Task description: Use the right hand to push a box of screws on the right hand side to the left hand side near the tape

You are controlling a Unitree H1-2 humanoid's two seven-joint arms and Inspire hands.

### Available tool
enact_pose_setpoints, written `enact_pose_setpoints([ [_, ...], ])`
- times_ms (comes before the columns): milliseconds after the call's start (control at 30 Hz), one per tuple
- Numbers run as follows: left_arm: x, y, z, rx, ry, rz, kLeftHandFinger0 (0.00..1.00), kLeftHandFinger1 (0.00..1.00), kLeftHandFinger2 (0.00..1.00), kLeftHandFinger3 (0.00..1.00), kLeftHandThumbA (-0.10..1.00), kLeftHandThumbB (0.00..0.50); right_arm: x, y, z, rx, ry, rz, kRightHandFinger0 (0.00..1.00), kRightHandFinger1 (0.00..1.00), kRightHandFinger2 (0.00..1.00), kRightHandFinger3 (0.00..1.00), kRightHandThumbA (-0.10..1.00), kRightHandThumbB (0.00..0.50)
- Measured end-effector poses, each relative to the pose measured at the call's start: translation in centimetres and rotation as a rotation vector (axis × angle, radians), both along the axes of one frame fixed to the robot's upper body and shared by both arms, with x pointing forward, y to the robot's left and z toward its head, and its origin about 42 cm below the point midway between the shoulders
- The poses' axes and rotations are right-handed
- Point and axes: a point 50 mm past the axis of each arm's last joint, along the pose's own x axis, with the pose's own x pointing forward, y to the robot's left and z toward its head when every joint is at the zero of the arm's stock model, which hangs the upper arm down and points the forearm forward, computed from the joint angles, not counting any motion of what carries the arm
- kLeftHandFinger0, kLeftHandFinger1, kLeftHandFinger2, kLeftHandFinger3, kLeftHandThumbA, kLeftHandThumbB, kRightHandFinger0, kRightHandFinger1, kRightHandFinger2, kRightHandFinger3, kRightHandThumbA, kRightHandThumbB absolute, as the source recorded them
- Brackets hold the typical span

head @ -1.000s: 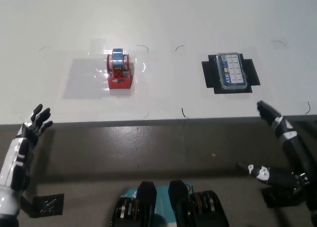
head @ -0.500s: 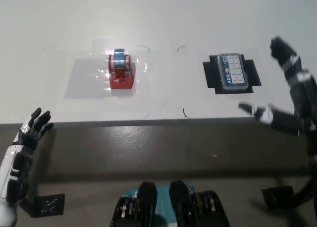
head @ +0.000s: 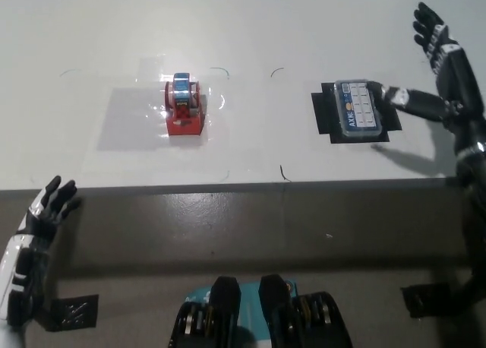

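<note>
right hand (head: 434, 74) fingers spread, beside screw box (head: 358, 109), contact unclear | left hand (head: 42, 215) fingers apart, resting lower left | tape (head: 183, 105) well apart

A lab test bench: a plain white table (head: 250, 29) with pen-drawn placement marks (head: 282, 172) and black tape patches (head: 74, 313).

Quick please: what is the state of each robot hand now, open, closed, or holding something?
Left robot hand: open, holding nothing, resting below the table edge.
Right robot hand: open, fingers spread, holding nothing, beside the right edge of the box of screws.
</note>
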Motion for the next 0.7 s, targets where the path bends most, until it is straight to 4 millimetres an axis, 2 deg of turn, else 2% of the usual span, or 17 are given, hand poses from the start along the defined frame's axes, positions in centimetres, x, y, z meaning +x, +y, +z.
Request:
enact_pose_setpoints([
  [33, -0.3, 0.0, -0.2, -0.003, 0.005, 0.001, 1.00, 1.00, 1.00, 1.00, 1.00, 0.315, 0.7, 0.2, -0.3, 0.002, 0.022, -0.006, 1.00, 1.00, 1.00, 1.00, 1.00, 0.284],
  [67, -0.5, 0.0, -0.3, -0.004, 0.010, 0.003, 1.00, 1.00, 1.00, 1.00, 1.00, 0.317, 1.2, 0.3, -0.6, 0.004, 0.043, -0.011, 1.00, 1.00, 1.00, 1.00, 1.00, 0.317],
  [100, -0.8, 0.0, -0.5, -0.006, 0.017, 0.005, 1.00, 1.00, 1.00, 1.00, 1.00, 0.316, 1.8, 0.5, -0.9, 0.007, 0.066, -0.018, 1.00, 1.00, 1.00, 1.00, 1.00, 0.320],
  [300, -2.5, 0.0, -1.8, -0.021, 0.067, 0.019, 1.00, 1.00, 1.00, 1.00, 1.00, 0.330, 4.1, 1.0, -4.1, 0.027, 0.240, -0.058, 1.00, 1.00, 1.00, 1.00, 1.00, 0.205],
  [400, -3.2, -0.1, -2.3, -0.028, 0.086, 0.024, 1.00, 1.00, 1.00, 1.00, 1.00, 0.341, 4.8, 1.5, -5.6, 0.059, 0.334, -0.081, 1.00, 1.00, 1.00, 1.00, 1.00, 0.184],
  [467, -3.3, -0.1, -2.4, -0.030, 0.087, 0.025, 1.00, 1.00, 1.00, 1.00, 1.00, 0.341, 5.1, 1.8, -6.1, 0.077, 0.372, -0.091, 1.00, 1.00, 1.00, 1.00, 1.00, 0.212],
  [600, -3.2, -0.1, -2.4, -0.033, 0.085, 0.024, 1.00, 1.00, 1.00, 1.00, 1.00, 0.360, 5.5, 2.3, -6.3, 0.097, 0.417, -0.108, 1.00, 1.00, 1.00, 1.00, 1.00, 0.205],
  [700, -3.2, -0.1, -2.3, -0.038, 0.084, 0.023, 1.00, 1.00, 1.00, 1.00, 1.00, 0.360, 5.5, 2.4, -6.4, 0.106, 0.435, -0.120, 1.00, 1.00, 1.00, 1.00, 1.00, 0.177],
])
